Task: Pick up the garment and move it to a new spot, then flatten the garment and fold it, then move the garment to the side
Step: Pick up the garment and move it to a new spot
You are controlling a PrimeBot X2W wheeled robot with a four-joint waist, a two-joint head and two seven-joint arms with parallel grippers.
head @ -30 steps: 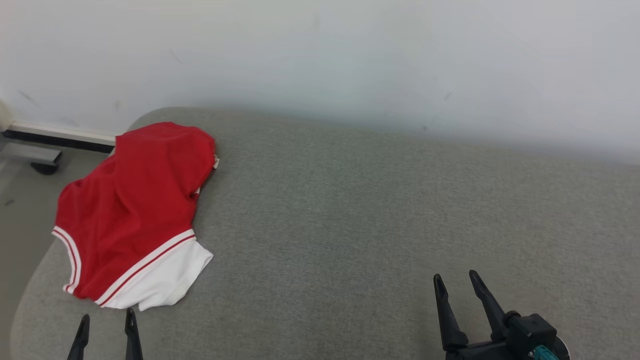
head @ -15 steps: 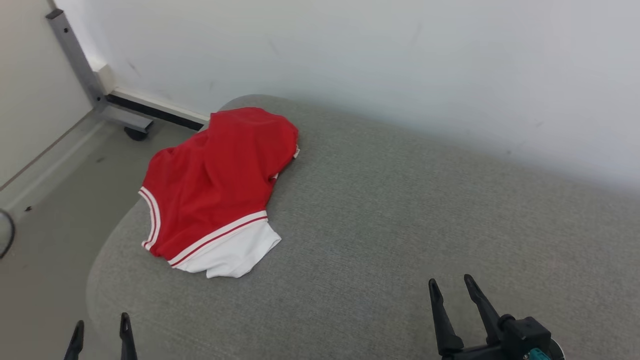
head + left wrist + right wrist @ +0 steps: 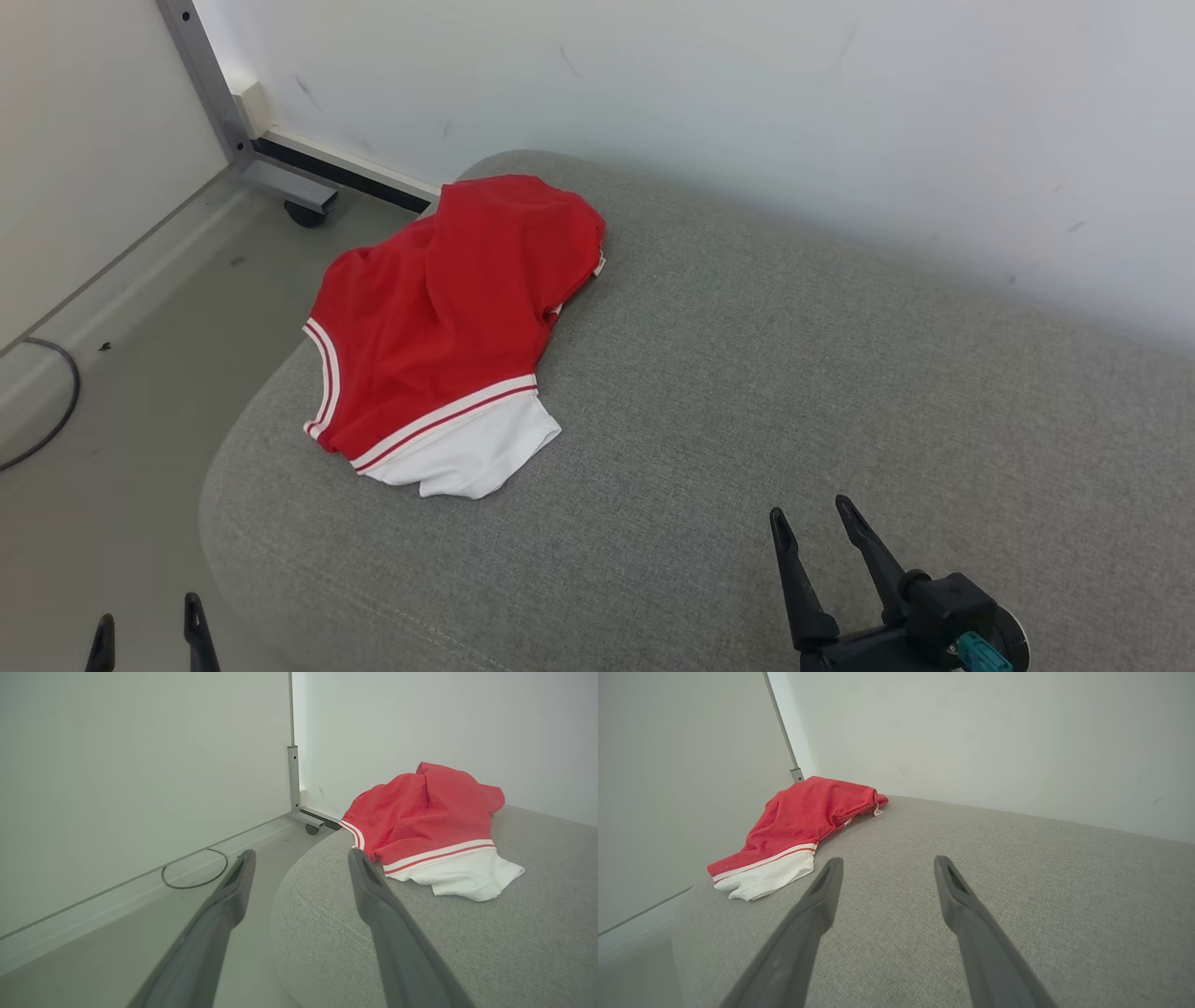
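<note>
The crumpled red-and-white cloth garment [image 3: 448, 327] has a tiny tag [image 3: 598, 266], too small to read. The left hand [image 3: 147, 616] and right hand [image 3: 808, 509] point to either side of the garment, both wide and empty.

long black fingers [image 3: 792, 579], teal wrist plug [image 3: 977, 647]

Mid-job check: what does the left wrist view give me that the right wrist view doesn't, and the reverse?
Left wrist view adds: a cable looped on the floor, the caster under the metal post, and the left gripper, open, at the rounded corner of the cushion.
Right wrist view adds: a small tag at the far edge of the garment, and the right gripper, open, above bare cushion.
Both: the red and white garment lying crumpled near the cushion corner, untouched, with the metal post and white wall behind.
</note>
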